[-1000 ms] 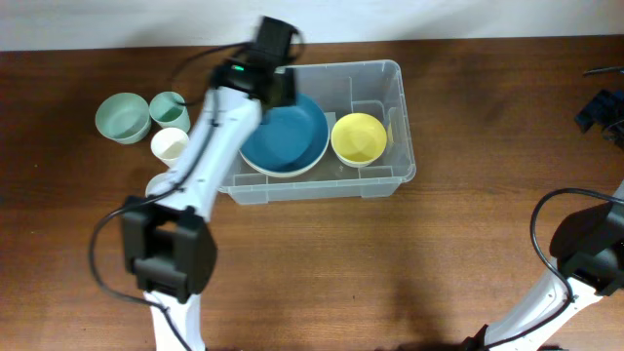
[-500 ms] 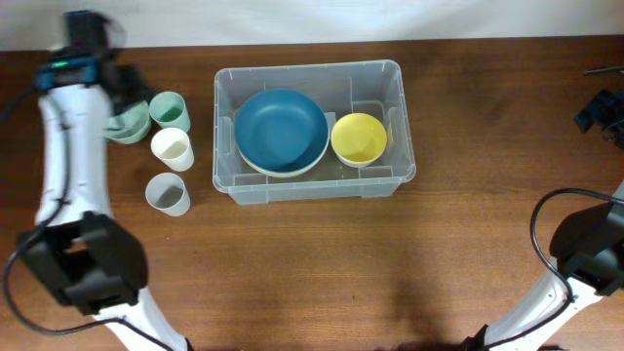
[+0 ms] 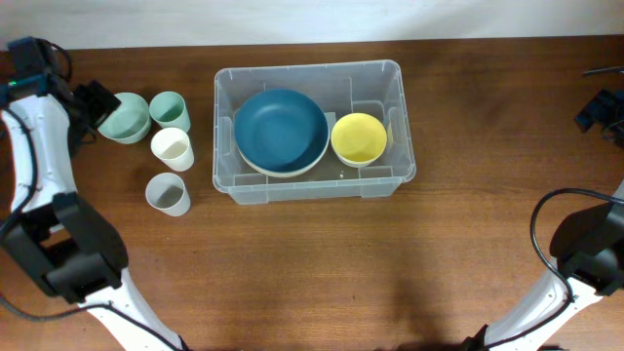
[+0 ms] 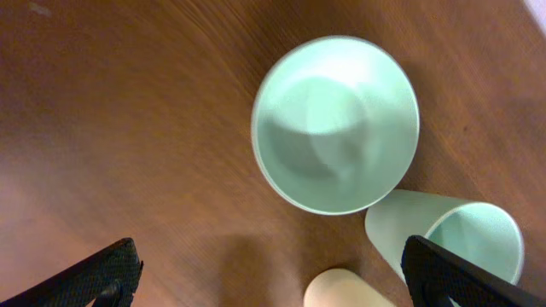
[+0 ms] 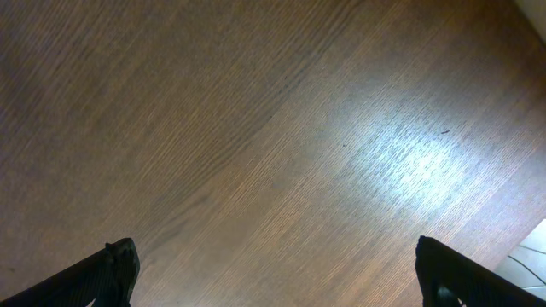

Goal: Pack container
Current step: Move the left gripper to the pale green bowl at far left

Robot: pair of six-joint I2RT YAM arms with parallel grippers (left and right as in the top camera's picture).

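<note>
Since the earlier overhead frame, the left arm has swung off the container (image 3: pixel 395 73) to its far left. The left gripper (image 4: pixel 273 283) now hangs above the mint bowl (image 4: pixel 337 124), jaws spread wide and holding nothing. I judge this a pre-grasp stance: the spread jaws bracket the bowl's rim for a descent.

Three cups stand between that bowl and the container: a mint cup (image 3: pixel 170 110), a cream cup (image 3: pixel 173 148) and a grey cup (image 3: pixel 168 193), all upright and unpacked.

The container sits at mid-table. It holds a blue bowl (image 3: pixel 283 130) in its left part and a yellow bowl (image 3: pixel 359 137) just to the right of that.

The right gripper (image 5: pixel 273 277), well right of the container, is open and empty over bare wood.

The table (image 3: pixel 390 263) is dark brown wood with visible grain. A white backdrop (image 3: pixel 390 19) runs beyond the container.
</note>
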